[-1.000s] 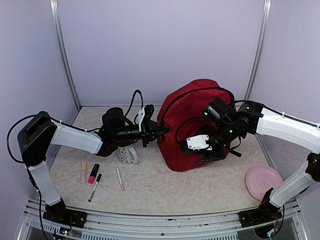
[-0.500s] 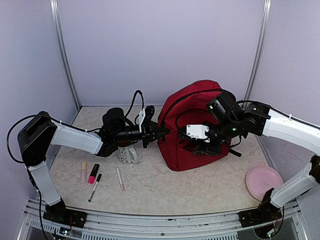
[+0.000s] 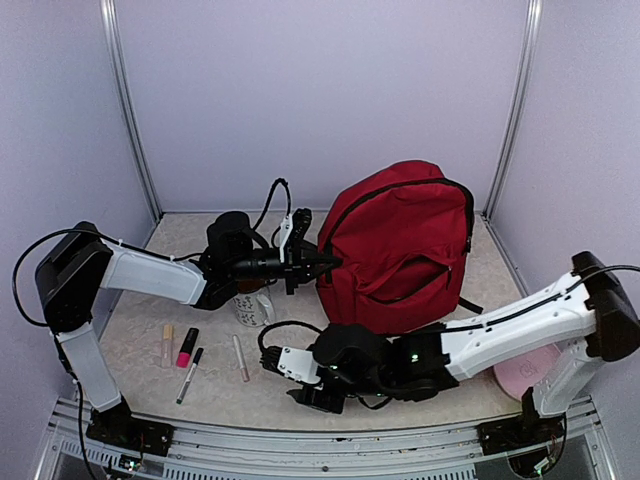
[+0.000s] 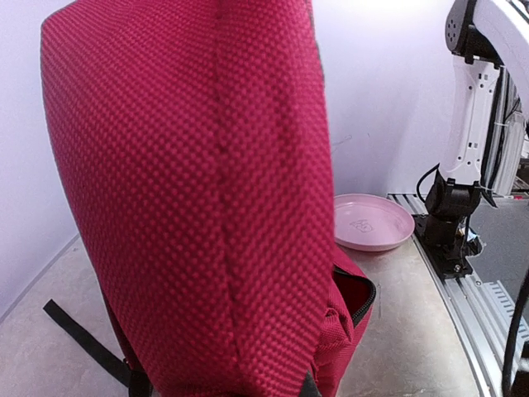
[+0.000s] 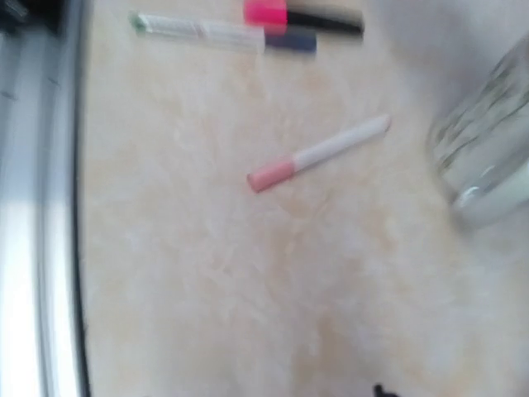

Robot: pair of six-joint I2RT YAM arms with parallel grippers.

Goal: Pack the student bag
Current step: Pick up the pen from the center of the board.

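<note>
The student bag (image 3: 400,240) is a dark red backpack standing upright at the back middle of the table. Its front pocket (image 3: 405,282) gapes open. My left gripper (image 3: 325,265) is shut on the fabric of the bag's left edge. In the left wrist view the bag (image 4: 190,190) fills much of the frame and hides the fingers, with the open zip (image 4: 364,299) at lower right. My right gripper (image 3: 305,393) hangs low over the table's front, left of centre, away from the bag. It stands part open. The blurred right wrist view looks down on a pink-capped pen (image 5: 318,153).
A glass mug (image 3: 252,305) stands under the left arm. A cream tube (image 3: 167,343), a pink-and-black marker (image 3: 187,346), a black-and-white pen (image 3: 189,374) and the pink-capped pen (image 3: 240,357) lie at the front left. A pink plate (image 3: 530,368) sits at the front right.
My right arm has left the bag's front pocket and swung down to the table's front, towards the pens. The left gripper and bag have stayed put.
</note>
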